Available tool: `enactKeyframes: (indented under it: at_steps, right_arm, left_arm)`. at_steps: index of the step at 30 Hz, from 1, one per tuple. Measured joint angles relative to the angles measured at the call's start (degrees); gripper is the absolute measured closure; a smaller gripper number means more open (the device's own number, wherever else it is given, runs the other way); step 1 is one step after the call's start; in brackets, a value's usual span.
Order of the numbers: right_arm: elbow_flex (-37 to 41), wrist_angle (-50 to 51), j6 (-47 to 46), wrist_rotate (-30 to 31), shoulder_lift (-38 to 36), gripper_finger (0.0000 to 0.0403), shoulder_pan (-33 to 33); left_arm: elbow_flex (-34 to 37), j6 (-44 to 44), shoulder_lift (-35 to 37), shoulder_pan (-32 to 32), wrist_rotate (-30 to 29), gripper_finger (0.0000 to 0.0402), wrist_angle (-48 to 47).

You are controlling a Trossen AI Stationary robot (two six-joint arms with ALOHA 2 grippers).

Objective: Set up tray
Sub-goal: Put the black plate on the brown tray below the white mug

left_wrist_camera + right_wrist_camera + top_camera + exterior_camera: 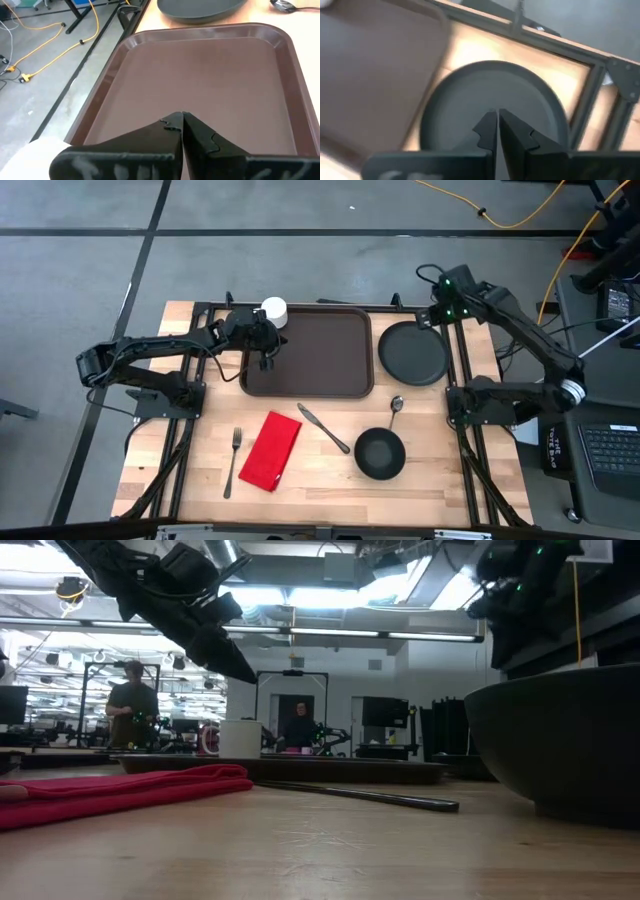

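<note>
The dark brown tray (320, 355) lies flat at the table's far middle, with a white cup on it. My left gripper (266, 362) hangs shut above its left part, slanting down, its tips (178, 118) clear of the tray floor (210, 65); the low view shows it (240, 670) well above the rim. My right gripper (497, 114) is shut and hovers over the round black plate (490, 95), which lies on the table right of the tray (413, 352). Nothing is between either pair of fingers.
A white cup (273, 310) stands at the tray's far left corner, close to my left gripper. Nearer the front lie a fork (233, 460), a red napkin (271, 450), a knife (323, 427), a spoon (396, 406) and a black bowl (380, 454). People stand in the room behind (130, 700).
</note>
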State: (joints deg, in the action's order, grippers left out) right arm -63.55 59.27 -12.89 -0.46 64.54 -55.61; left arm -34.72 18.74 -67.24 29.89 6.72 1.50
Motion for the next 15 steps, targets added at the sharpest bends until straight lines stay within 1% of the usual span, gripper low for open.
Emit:
enactKeyframes:
  at_steps: [3, 7, 11, 15]
  right_arm:
    - [-0.5, 1.1, 1.8, -2.3, 2.6, 0.0377, -2.7]
    - [-1.8, 3.3, 3.1, -5.5, 4.8, 0.0377, -3.5]
    - [-2.1, 3.0, 0.0, -5.0, 6.0, 0.0377, -3.6]
    - [-2.1, 2.3, -4.8, -1.5, 7.8, 0.0378, -3.3]
  left_arm:
    - [0.0, 0.0, 0.0, 0.0, 0.0, 0.0398, 0.0]
    - [0.0, 0.0, 0.0, 0.0, 0.0, 0.0398, 0.1]
    - [0.0, 0.0, 0.0, 0.0, 0.0, 0.0398, 0.1]
    - [0.0, 0.0, 0.0, 0.0, 0.0, 0.0398, 0.1]
